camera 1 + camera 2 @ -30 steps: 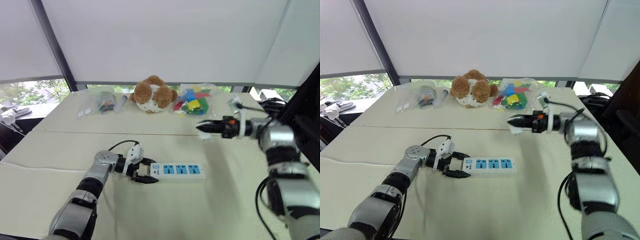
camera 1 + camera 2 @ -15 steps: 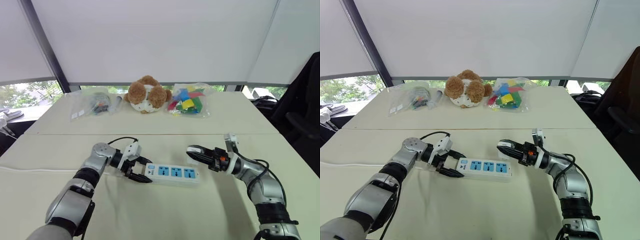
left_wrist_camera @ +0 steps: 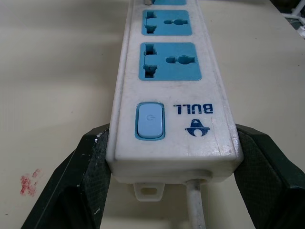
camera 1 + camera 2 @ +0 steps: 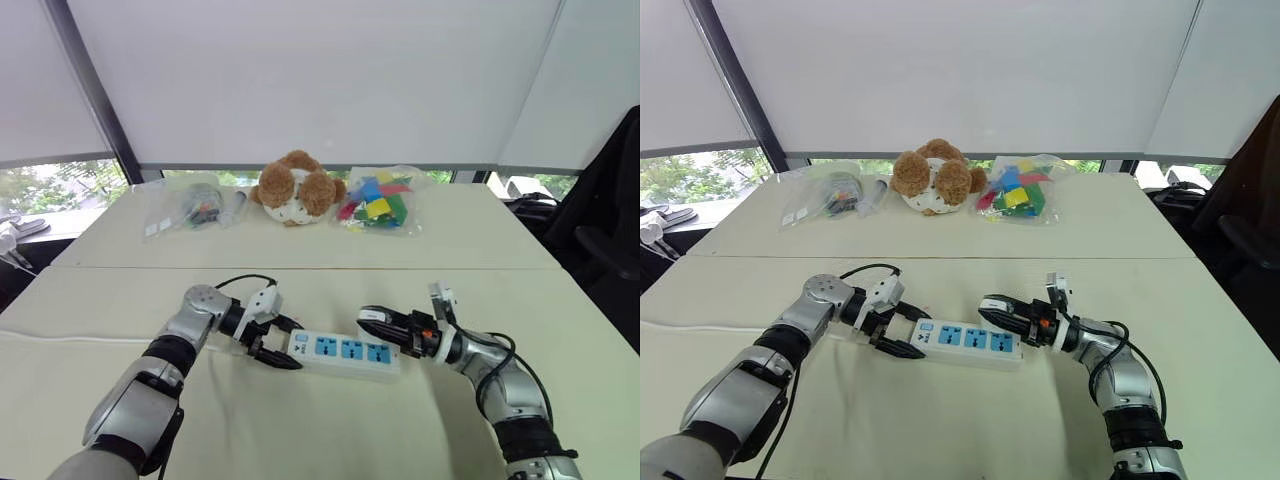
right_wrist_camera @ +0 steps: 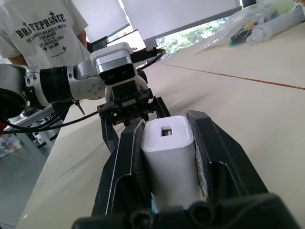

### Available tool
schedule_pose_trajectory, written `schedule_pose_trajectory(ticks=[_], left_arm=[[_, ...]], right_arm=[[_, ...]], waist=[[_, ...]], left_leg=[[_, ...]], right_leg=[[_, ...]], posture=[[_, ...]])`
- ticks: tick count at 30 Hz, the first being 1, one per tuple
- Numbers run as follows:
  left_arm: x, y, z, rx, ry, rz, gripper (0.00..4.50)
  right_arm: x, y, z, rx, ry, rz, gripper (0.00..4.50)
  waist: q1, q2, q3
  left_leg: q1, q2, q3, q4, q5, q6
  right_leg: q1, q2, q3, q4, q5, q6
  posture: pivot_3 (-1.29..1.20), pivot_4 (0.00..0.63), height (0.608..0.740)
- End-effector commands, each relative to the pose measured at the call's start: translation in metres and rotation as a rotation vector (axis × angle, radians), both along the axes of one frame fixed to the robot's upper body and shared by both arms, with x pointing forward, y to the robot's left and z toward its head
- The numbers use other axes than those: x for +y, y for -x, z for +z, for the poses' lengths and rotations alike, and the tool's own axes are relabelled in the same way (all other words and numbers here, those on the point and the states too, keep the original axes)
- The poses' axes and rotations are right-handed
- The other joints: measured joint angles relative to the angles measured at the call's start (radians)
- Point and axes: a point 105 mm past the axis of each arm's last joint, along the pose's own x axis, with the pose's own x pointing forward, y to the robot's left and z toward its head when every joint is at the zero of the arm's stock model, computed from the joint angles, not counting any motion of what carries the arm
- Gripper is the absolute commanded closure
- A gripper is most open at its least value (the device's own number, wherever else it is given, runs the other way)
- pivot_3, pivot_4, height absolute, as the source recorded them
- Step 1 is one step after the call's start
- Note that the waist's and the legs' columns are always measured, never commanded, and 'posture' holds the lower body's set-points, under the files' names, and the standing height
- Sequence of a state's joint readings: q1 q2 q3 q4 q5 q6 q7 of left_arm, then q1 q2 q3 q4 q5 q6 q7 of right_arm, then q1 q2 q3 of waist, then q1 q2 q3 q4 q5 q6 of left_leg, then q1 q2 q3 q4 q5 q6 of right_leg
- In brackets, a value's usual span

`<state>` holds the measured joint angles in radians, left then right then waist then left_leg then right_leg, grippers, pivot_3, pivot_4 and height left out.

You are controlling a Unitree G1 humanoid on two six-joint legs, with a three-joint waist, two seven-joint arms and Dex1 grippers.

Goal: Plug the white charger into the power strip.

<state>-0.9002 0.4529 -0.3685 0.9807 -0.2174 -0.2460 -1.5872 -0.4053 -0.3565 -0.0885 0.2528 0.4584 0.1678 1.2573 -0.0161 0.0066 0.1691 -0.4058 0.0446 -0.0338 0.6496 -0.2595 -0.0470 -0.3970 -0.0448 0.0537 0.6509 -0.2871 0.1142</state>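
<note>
The power strip [image 4: 345, 352] lies on the table, a long white bar with three blue sockets and a blue switch [image 3: 150, 120]. My left gripper [image 4: 275, 345] is shut on its switch end, one black finger on each long side. A white cord [image 3: 194, 205] leaves that end. The white charger [image 5: 169, 162] is clamped between the fingers of my right gripper [image 4: 368, 318], which is shut on it and points left. That gripper sits just above the strip's right end; I cannot tell whether the charger touches the strip. Its prongs are hidden.
A brown teddy bear [image 4: 297, 187], a bag of coloured blocks [image 4: 375, 200] and a bag of small items [image 4: 195, 207] lie along the table's far side. A black chair [image 4: 610, 230] stands at the right. A person in a white T-shirt [image 5: 43, 28] stands off the table's left side.
My right gripper has come down and to the left with the charger, from high over the table to just above the strip's right end. The left gripper has kept its hold.
</note>
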Motion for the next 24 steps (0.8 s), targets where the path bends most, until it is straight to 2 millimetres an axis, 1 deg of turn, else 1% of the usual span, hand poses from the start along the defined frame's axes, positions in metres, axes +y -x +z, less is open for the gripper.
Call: schedule_pose_trajectory(ticks=[1, 11, 20, 24], left_arm=[[0.007, 0.004, -0.007, 0.026, -0.062, -0.024, 1.51], [0.007, 0.004, -0.006, 0.024, -0.064, -0.023, 1.51], [0.008, 0.005, -0.006, 0.024, -0.062, -0.023, 1.51], [0.009, 0.007, -0.008, 0.027, -0.061, -0.027, 1.51]], right_arm=[[-0.006, 0.003, -0.004, 0.003, 0.007, -0.005, 3.70], [-0.017, 0.004, -0.017, 0.039, 0.037, -0.025, 3.70], [-0.025, 0.006, -0.039, 0.080, 0.087, -0.030, 3.70], [-0.024, 0.008, -0.054, 0.099, 0.101, -0.027, 3.70]], waist=[[0.000, 0.000, 0.000], [0.000, -0.001, 0.000], [0.001, -0.002, -0.001], [0.001, -0.003, -0.001]], left_leg=[[0.000, 0.000, 0.000, 0.000, 0.000, 0.000], [0.001, 0.000, 0.000, 0.000, 0.000, 0.000], [0.002, 0.000, 0.000, 0.000, 0.000, 0.000], [0.003, 0.000, 0.000, 0.000, 0.000, 0.000]], right_leg=[[0.000, 0.000, 0.000, 0.000, 0.000, 0.000], [0.001, 0.000, 0.000, 0.000, 0.000, 0.000], [0.002, 0.000, 0.000, 0.000, 0.000, 0.000], [0.004, 0.000, 0.000, 0.000, 0.000, 0.000]], posture=[[0.00, 0.150, 0.739], [0.00, 0.150, 0.739], [0.00, 0.150, 0.739], [0.00, 0.150, 0.739]])
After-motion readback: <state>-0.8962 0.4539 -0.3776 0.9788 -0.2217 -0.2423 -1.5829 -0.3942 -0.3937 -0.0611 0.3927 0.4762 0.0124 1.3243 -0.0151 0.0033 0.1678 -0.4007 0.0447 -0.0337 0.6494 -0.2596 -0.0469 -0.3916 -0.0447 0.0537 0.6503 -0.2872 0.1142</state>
